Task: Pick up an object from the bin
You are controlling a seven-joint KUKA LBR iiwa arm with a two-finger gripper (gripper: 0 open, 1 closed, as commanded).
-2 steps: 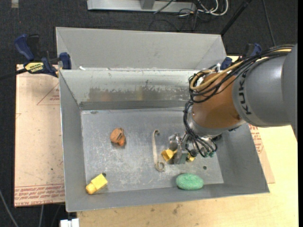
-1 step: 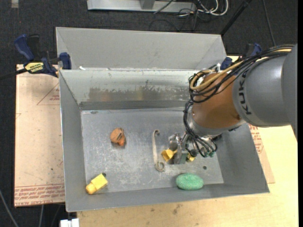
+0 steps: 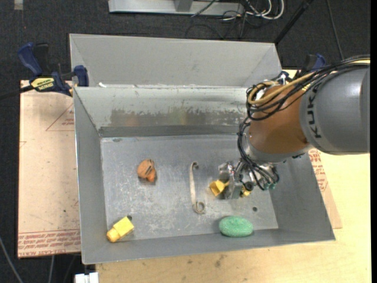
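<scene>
My gripper [image 3: 234,182] is low in the right half of the bin, just under the arm's orange cover. A small yellow piece [image 3: 218,187] lies right against its left side; I cannot tell whether it is held or only touched. A thin metal hook-shaped bar [image 3: 195,188] lies lengthwise a little to the left of that. A green oval pad [image 3: 236,226] rests near the bin's front edge, below the gripper.
A small brown-orange lump [image 3: 146,171] sits left of centre on the bin floor. A yellow block [image 3: 119,229] lies in the front left corner. The arm with its cover and cables hangs over the bin's right side.
</scene>
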